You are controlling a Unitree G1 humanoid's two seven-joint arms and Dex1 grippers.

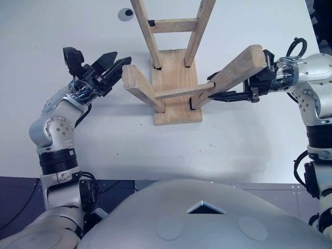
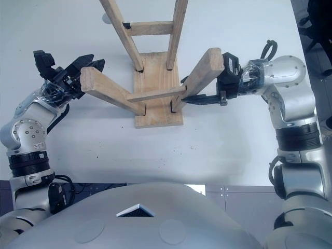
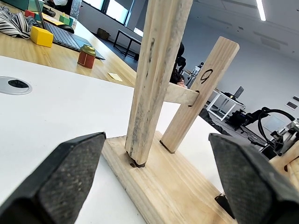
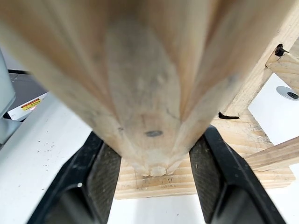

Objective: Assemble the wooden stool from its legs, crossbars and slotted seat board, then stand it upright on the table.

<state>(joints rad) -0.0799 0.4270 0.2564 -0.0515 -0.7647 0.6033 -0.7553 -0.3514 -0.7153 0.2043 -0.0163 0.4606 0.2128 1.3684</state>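
White table [image 1: 233,150], leg [image 1: 238,67] in right gripper [image 1: 211,88] (clamped)

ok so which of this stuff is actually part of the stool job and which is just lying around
part of the job: seat board, near left leg, near right leg, far legs, crossbars, left claw open, right claw closed on the near right leg

just lying about: cable port in the table, small tin, yellow block, laptop on the desk behind

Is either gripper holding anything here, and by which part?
The right gripper clamps the near right leg on the half nearer its free end. The left gripper is open by the free end of the near left leg, holding nothing.
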